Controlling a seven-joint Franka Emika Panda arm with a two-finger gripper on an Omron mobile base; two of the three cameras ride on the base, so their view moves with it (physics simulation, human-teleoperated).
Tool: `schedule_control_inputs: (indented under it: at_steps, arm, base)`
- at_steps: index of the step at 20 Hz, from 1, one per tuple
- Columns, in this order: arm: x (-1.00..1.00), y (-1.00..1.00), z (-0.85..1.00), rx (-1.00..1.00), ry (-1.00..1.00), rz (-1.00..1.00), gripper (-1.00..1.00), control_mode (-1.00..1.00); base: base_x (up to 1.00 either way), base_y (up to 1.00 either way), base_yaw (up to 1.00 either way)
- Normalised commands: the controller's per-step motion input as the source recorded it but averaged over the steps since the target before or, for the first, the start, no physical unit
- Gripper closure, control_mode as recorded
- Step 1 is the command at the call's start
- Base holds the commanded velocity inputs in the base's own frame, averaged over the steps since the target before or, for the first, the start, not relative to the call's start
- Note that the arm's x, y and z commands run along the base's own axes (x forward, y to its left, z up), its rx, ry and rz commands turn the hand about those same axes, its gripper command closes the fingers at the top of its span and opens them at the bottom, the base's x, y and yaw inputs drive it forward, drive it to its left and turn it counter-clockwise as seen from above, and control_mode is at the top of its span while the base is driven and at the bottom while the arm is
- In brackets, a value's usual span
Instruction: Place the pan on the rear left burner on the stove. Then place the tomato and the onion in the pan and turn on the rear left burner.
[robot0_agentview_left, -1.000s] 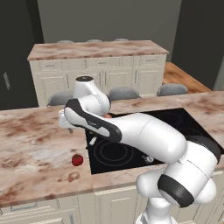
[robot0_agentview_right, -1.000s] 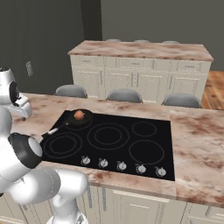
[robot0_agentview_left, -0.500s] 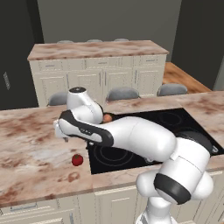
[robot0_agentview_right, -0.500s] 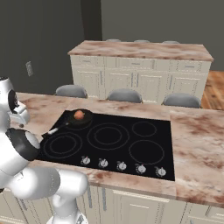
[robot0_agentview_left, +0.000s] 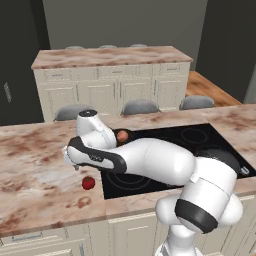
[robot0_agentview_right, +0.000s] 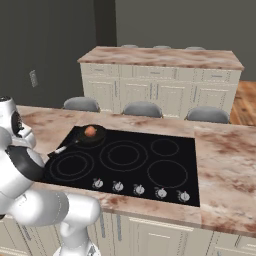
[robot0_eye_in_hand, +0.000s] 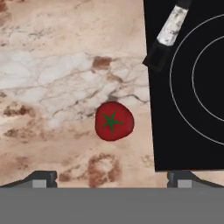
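Both base views overlook the stove (robot0_agentview_right: 130, 160) from behind; hand view faces down close.

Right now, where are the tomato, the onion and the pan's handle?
tomato (robot0_eye_in_hand: 113, 121), hand view, on its green stem star.
onion (robot0_agentview_right: 90, 131), right base view, middle of the ball.
pan handle (robot0_eye_in_hand: 172, 26), hand view, on its pale grey tip.

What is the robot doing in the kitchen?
It is making something on the stove. The pan already sits at the back left of the black glass, and the onion is inside it. The tomato is lying on the counter just beside the stove. The robot's arm has swung over to that side, and its gripper hangs right above the tomato with its fingers wide open, holding nothing. It looks ready to pick the tomato up next.
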Motion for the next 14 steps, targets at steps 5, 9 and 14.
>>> schedule_control_inputs:
  at_steps: [5, 9, 14]
  arm:
    - [0.0, 0.0, -0.35, 0.0, 0.0, 0.03, -1.0, -1.0]
    - [0.0, 0.0, -0.35, -0.02, 0.0, 0.01, -1.0, -1.0]
    - [0.0, 0.01, -0.29, -0.02, 0.0, 0.0, -1.0, -1.0]
  base:
    - [0.0, 0.0, 0.0]
    - [0.0, 0.0, 0.0]
    - [0.0, 0.0, 0.0]
